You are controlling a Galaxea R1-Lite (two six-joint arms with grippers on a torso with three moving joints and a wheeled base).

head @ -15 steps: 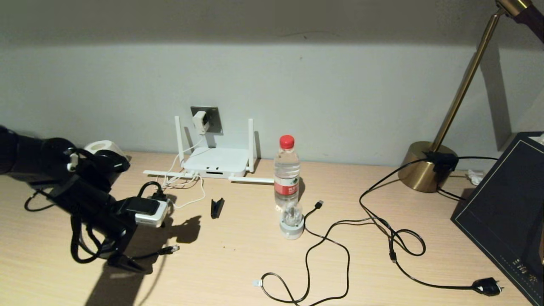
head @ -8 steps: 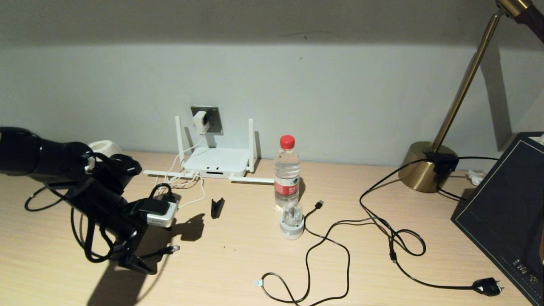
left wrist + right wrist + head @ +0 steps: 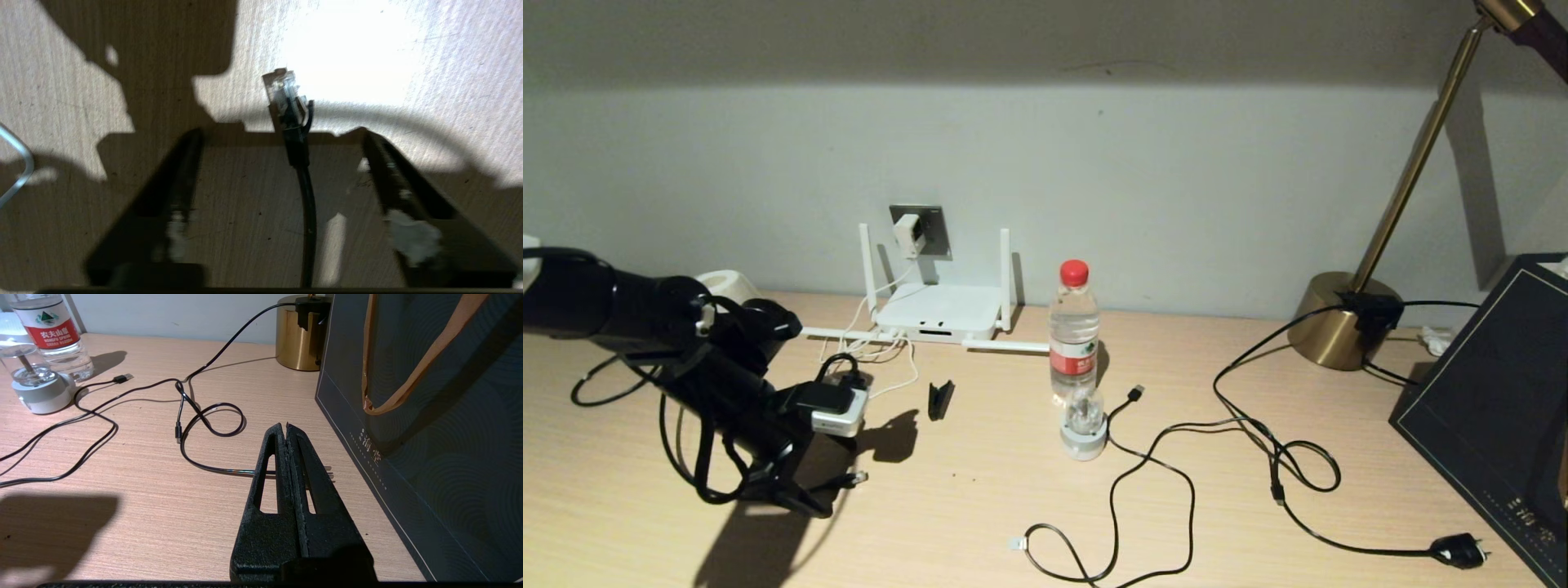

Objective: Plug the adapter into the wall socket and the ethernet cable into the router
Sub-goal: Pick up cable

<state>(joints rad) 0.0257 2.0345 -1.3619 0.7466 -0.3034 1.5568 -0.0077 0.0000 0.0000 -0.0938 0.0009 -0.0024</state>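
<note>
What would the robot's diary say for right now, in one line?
adapter: in wall socket | left gripper: open, straddling ethernet cable on desk | right gripper: shut, idle | router: cable unplugged

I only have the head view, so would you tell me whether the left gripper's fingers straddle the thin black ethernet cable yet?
Observer: Yes; the left gripper has the thin black ethernet cable between its open fingers, touching neither.
Operator: Where is its clear connector?
Observer: The clear connector lies just past the fingertips, on the wooden desk.
Operator: And the right gripper?
Observer: The right gripper is shut, empty, beside the dark paper bag.
</note>
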